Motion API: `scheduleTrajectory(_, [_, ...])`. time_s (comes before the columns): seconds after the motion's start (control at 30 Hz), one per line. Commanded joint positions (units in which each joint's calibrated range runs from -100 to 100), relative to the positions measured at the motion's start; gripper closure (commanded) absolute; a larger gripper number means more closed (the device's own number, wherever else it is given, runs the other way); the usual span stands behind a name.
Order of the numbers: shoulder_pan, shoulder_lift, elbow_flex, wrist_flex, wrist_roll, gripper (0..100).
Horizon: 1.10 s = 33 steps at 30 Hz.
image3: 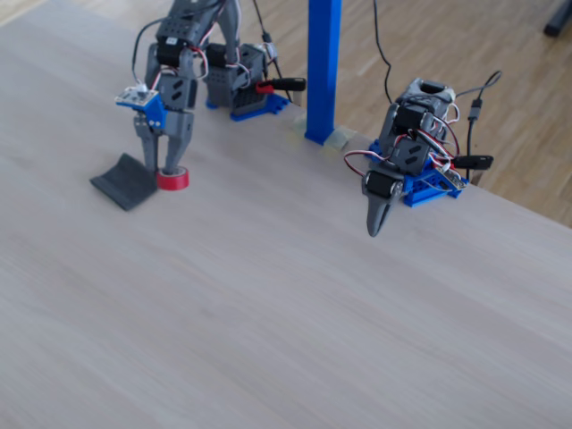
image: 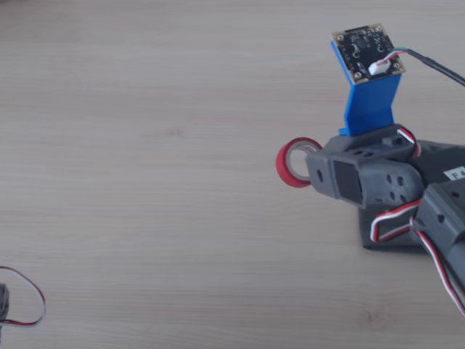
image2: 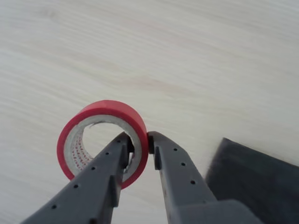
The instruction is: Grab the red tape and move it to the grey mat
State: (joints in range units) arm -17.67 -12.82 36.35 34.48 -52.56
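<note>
The red tape (image2: 103, 140) sits pinched in my gripper (image2: 138, 142), one finger through its hollow core and the other pressed against the outer red band, so my jaws are closed on the roll's wall. In the fixed view the roll (image3: 172, 179) is toward the bench's far left corner, just beside the grey mat (image3: 127, 181); I cannot tell whether it touches the table. The wrist view shows the mat (image2: 254, 170) at the lower right, a strip of bare wood between it and the roll. So I judge the grab done and the carry nearly done: what is left is a short shift onto the cloth, then letting go. The roll has no real long side; its short axis, the line through the hole, seems to stand roughly upright to the bench, the open face turned toward my wrist camera.
</note>
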Motion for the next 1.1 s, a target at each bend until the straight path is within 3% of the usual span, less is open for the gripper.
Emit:
scheduleTrajectory(0.0, [3.7, -5.9, 1.7, 0.1, -0.2, 98])
scheduleTrajectory(0.5, [17.7, -14.9, 11.1, 0.0, -0.2, 98])
scheduleTrajectory(1.07, [26.5, -11.5, 12.5, -0.6, 0.2, 98])
